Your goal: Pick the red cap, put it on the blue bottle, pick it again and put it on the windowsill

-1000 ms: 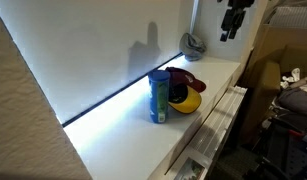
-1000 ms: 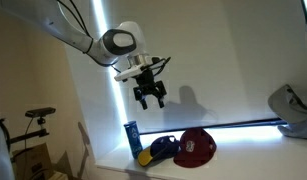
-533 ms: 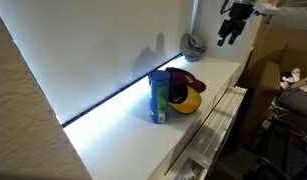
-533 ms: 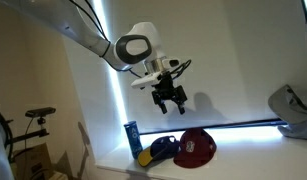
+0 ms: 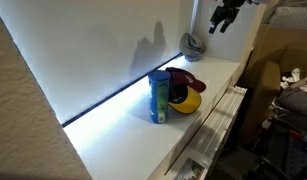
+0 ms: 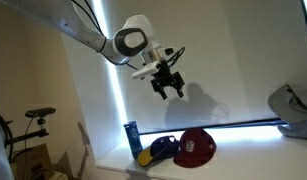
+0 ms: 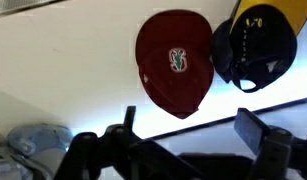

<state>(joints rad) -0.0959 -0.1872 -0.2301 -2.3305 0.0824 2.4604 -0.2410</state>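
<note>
The red cap [image 7: 174, 62] lies on the white windowsill [image 5: 218, 80], next to a yellow cap with a dark inside [image 7: 255, 45]. It also shows in both exterior views [image 6: 197, 146] [image 5: 181, 77]. The blue bottle [image 5: 158, 96] stands upright at the yellow cap's other side, and shows in both exterior views. My gripper [image 6: 170, 86] hangs high above the caps, open and empty. In an exterior view it is near the top edge [image 5: 223, 18]. In the wrist view its two fingers [image 7: 190, 133] frame the sill below the red cap.
A grey cap-like object [image 5: 194, 43] lies at one end of the sill [image 6: 293, 108] and shows in the wrist view [image 7: 33, 140]. A bright strip of light runs under the blind. Boxes and clutter [image 5: 283, 90] stand beside the sill. A small camera on a mount stands at one side.
My gripper has moved along above the sill toward the caps and risen a little, still open and empty. The caps and bottle have not moved.
</note>
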